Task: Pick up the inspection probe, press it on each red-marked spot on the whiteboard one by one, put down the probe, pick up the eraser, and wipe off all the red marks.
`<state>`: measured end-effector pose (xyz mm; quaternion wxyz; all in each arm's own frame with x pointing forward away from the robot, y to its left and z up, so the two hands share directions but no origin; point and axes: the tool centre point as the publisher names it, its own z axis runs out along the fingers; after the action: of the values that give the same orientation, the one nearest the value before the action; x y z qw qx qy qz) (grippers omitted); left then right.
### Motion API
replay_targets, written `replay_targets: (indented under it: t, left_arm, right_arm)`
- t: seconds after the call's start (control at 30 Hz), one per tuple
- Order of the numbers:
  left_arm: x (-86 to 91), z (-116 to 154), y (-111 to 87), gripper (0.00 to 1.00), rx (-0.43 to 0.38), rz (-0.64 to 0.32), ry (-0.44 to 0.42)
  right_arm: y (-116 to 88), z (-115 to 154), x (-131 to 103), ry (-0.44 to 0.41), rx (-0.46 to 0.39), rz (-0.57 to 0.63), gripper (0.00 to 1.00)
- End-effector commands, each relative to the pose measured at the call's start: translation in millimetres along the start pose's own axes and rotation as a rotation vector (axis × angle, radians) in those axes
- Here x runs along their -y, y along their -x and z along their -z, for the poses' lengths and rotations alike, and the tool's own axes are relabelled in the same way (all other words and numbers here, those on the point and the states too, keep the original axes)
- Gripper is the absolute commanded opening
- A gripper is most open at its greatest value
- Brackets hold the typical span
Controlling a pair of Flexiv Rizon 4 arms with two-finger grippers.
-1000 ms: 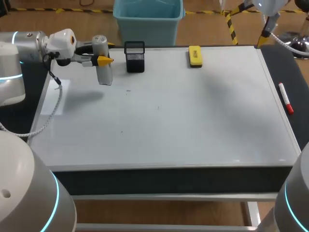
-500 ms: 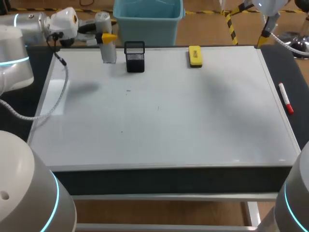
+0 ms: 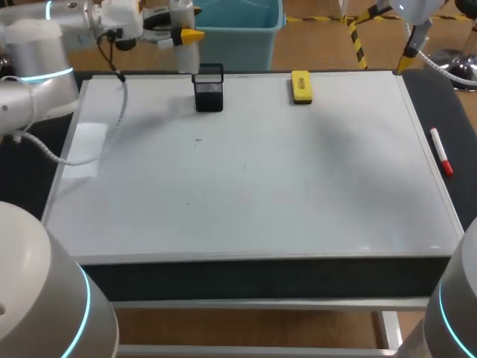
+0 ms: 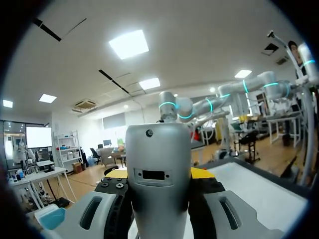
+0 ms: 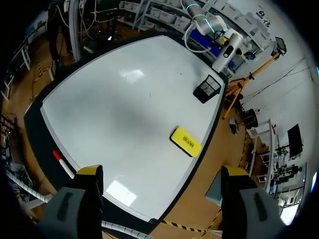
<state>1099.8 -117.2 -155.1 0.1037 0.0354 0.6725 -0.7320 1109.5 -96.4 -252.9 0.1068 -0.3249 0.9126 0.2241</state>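
My left end effector (image 3: 183, 34) clamps the probe (image 4: 158, 174) beside the holder (image 3: 209, 89); pressing looks finished. Eraser (image 3: 301, 86) untouched, wiping remains; right end effector (image 5: 162, 173) wide open

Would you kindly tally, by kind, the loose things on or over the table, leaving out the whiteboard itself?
inspection probe: 1
yellow eraser: 1
black mesh holder: 1
red-capped marker: 1
Total: 4
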Motion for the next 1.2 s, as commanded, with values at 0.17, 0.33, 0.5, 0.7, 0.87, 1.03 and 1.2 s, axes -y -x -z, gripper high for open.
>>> replay_targets:
  t: [0.17, 0.33, 0.5, 0.7, 0.87, 1.03, 1.2]
  left_arm:
    - [-21.5, -22, 18.2, 0.00, -0.004, 0.014, -0.035]
    - [-30.5, -26, 23.4, 0.00, -0.009, 0.035, -0.038]
    - [-39.4, -30, 26.1, 0.00, -0.012, 0.049, -0.042]
    - [-49.2, -31, 29.5, 0.00, -0.017, 0.052, -0.040]
    - [-59.4, -29, 28.5, 0.00, -0.024, 0.073, -0.038]
    - [-71.0, -29, 28.2, 0.00, -0.032, 0.096, -0.042]
    - [-85.1, -32, 30.3, 0.00, -0.046, 0.116, -0.044]
  right_arm:
    - [0, 1, 0, -0.003, -0.003, 0.002, 1.00]
    - [0, 1, 0, -0.003, -0.003, 0.002, 1.00]
    - [0, 1, 0, -0.003, -0.003, 0.002, 1.00]
    - [0, 1, 0, -0.003, -0.003, 0.002, 1.00]
    - [0, 1, 0, -0.003, -0.003, 0.002, 1.00]
    - [0, 1, 0, -0.003, -0.003, 0.002, 1.00]
    - [0, 1, 0, -0.003, -0.003, 0.002, 1.00]
